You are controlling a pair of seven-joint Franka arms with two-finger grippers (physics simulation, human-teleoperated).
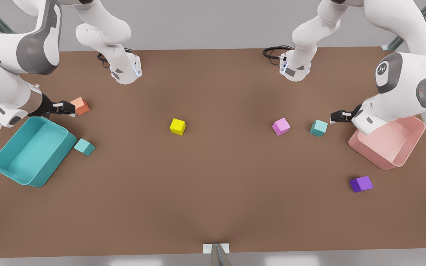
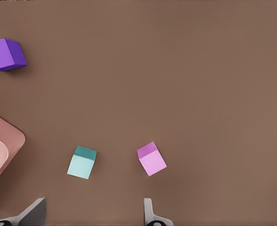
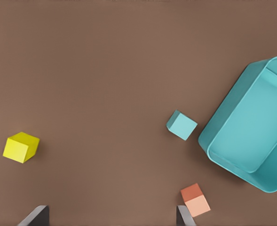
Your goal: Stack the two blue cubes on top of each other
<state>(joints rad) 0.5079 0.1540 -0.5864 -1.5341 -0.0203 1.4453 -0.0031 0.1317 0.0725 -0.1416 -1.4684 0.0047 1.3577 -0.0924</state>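
Cubes sat apart: one blue cube at right beside the left gripper (fingers spread, ready), the other cube at left, below the empty, spread right gripper.

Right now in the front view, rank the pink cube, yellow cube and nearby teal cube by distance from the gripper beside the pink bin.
From the left gripper, by the pink bin:
1. Teal cube, right beside it.
2. Pink cube, farther toward the middle.
3. Yellow cube, table centre.
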